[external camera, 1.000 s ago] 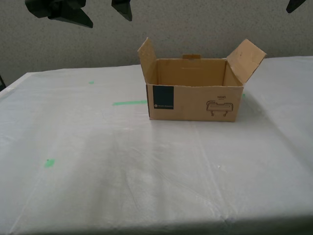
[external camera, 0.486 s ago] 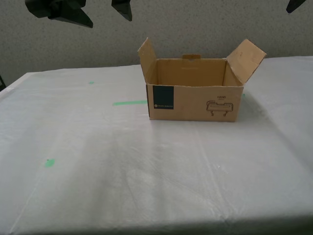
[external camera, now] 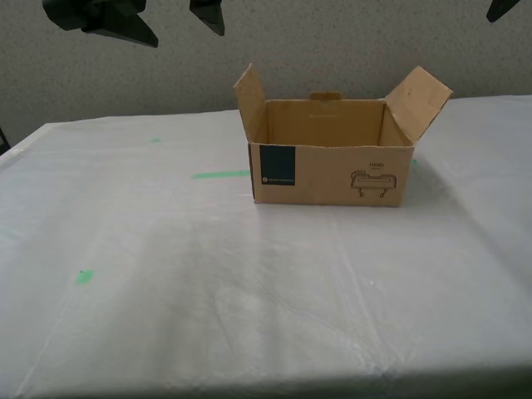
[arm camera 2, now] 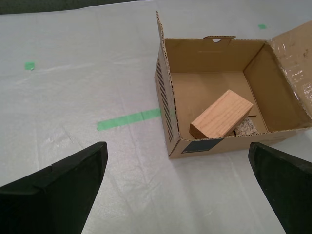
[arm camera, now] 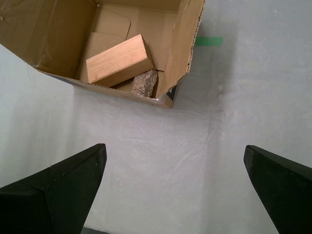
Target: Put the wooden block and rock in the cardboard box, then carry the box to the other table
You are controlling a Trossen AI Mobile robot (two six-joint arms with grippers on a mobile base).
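Cardboard box holds wooden block, rock.

my first claw jaws spread wide, my second claw likewise

The cardboard box is brown corrugated card, matt, with raw fluted edges along its flaps and a darker printed label on the front. Inside it, the wooden block shows smooth pale wood with fine grain lines, and the rock looks rough, speckled and grainy. The surface is covered by a greyish-white sheet, wrinkled and faintly glossy, marked with strips of green tape.
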